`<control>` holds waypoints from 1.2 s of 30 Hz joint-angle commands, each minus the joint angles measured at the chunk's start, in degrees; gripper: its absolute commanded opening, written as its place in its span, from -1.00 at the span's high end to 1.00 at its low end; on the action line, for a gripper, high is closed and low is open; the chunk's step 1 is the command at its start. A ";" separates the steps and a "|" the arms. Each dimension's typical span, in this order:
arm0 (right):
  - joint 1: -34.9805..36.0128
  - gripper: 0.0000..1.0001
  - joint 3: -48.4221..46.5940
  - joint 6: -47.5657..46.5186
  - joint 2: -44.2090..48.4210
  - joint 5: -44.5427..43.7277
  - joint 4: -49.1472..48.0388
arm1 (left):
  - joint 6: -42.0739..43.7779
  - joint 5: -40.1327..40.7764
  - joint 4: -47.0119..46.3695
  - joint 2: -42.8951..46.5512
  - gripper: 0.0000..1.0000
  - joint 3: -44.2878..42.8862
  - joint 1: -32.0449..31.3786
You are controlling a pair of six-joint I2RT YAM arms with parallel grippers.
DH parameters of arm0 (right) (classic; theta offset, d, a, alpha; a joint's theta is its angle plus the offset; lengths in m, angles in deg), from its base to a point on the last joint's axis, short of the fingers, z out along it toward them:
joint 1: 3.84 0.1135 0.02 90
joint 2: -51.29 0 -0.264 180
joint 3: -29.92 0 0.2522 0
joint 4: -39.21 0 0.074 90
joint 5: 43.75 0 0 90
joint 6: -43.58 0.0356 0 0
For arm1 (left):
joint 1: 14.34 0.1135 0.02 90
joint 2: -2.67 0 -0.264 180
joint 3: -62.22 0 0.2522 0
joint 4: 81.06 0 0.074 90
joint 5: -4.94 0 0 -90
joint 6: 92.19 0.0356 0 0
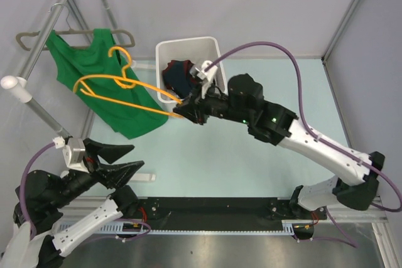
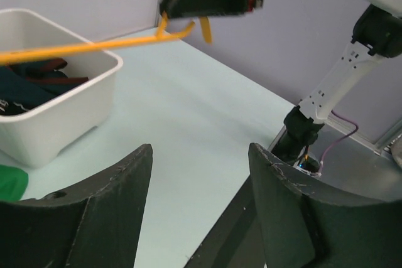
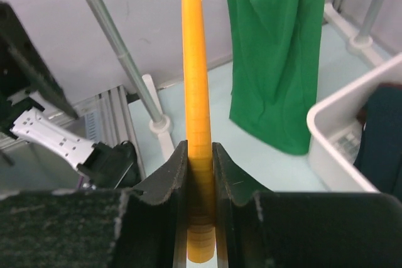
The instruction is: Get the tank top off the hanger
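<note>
Tank top point(image 1: 94, 80) hanging on the grey-beige hanger point(image 1: 75, 32), whose hook sits on the slanted rack pole point(image 1: 31, 58) at the far left of the table; the cloth drapes down from both shoulder straps to a loose lower hem. The garment is probably light, soft and limp, so it should bunch and slide rather than resist. A sensible hold is a shoulder strap near a hanger end, or the free hem, pinching cloth only and not the stiff hanger. Right gripper point(image 3: 200, 155): jaws clamped narrowly on one arm of an orange hanger point(image 3: 196, 92), which reaches across in front of the tank top. That hanger is not the one in the task. Left gripper point(image 2: 200, 155): jaws spread wide, holding and touching nothing, high over the near left of the table and well apart from the garment. White bin point(image 1: 164, 48) behind the right gripper holds a dark garment point(image 1: 179, 73).
</note>
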 commanded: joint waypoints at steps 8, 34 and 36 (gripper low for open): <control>3.62 1.00 -32.63 -11.40 -22.02 3.47 0.48 | -4.62 2.14 9.81 8.89 -0.35 0.95 -0.10; 6.97 1.00 -58.58 -15.71 -42.60 9.18 10.42 | -5.93 3.28 13.15 10.30 -0.36 -0.46 -0.10; 6.79 1.00 -58.67 -15.45 -43.04 9.44 9.72 | -6.28 3.20 13.06 10.48 -0.36 -0.46 -0.10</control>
